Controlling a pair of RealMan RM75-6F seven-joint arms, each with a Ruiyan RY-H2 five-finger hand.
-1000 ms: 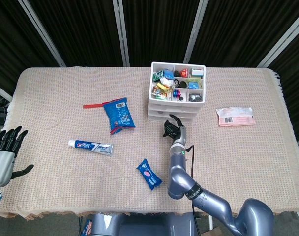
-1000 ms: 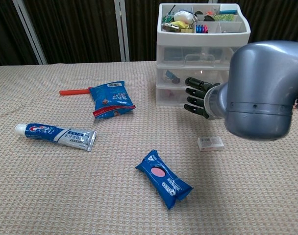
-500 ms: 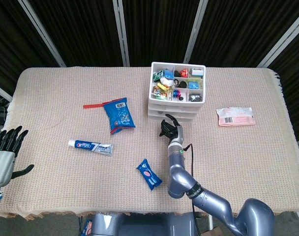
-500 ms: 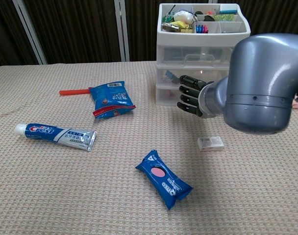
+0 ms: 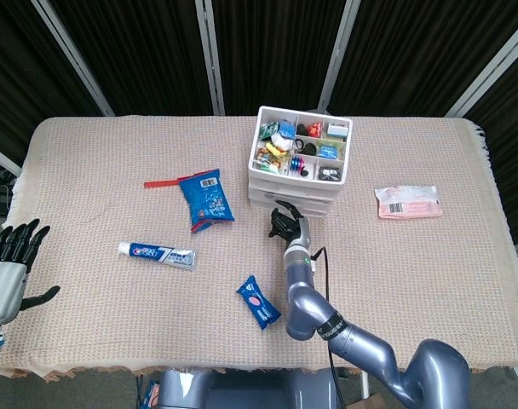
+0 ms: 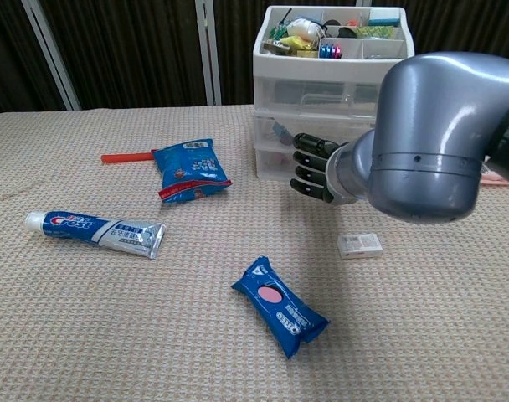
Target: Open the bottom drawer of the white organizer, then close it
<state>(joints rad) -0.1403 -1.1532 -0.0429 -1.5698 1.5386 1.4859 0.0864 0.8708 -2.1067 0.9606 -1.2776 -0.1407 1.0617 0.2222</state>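
Observation:
The white organizer (image 5: 261, 182) (image 6: 320, 69) stands at the back of the table, slightly skewed, its top tray full of small items. My right hand (image 5: 286, 223) (image 6: 315, 168) is at the front of the middle drawer (image 6: 273, 162), fingers curled at its handle. The hand hides the handle and I cannot tell how far out the drawer is. My left hand (image 5: 8, 264) hovers with spread fingers off the table's left edge, holding nothing.
A blue snack bag (image 5: 206, 198) and a red stick (image 5: 161, 182) lie left of the organizer. A toothpaste tube (image 5: 157, 254), a blue packet (image 5: 258, 302) and a small white box (image 6: 359, 244) lie nearer. A pink packet (image 5: 407, 202) sits to the right.
My right hand has moved left and toward me at the middle drawer's front, and the whole organizer has slid and turned the same way with it. The left hand has stayed put.

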